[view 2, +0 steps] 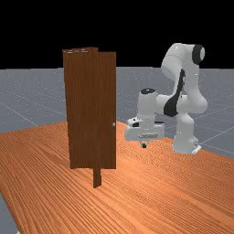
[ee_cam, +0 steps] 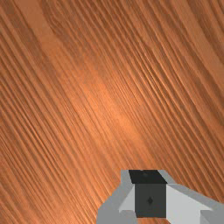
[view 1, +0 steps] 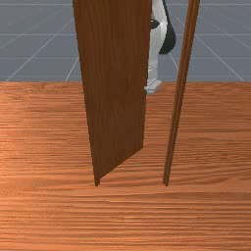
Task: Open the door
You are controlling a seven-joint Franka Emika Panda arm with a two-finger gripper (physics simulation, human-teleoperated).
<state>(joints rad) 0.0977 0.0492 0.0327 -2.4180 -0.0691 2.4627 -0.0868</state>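
The brown door panel (view 1: 115,93) stands ajar in the front view, angled away from the left post toward the arm, with a gap between it and the right post (view 1: 175,127). In the far view the door (view 2: 104,100) has a small pale knob (view 2: 114,124) near its right edge. My gripper (view 1: 153,88) is partly hidden behind the panel's right edge in the front view. In the far view the gripper (view 2: 144,145) hangs apart from the door, right of the knob and lower. The gripper (ee_cam: 148,192) is over bare wood in the wrist view.
The orange-brown table (view 1: 211,215) spreads under the door and arm. In the far view a post foot (view 2: 97,178) reaches down below the panel, and the arm's base (view 2: 184,139) stands to the right.
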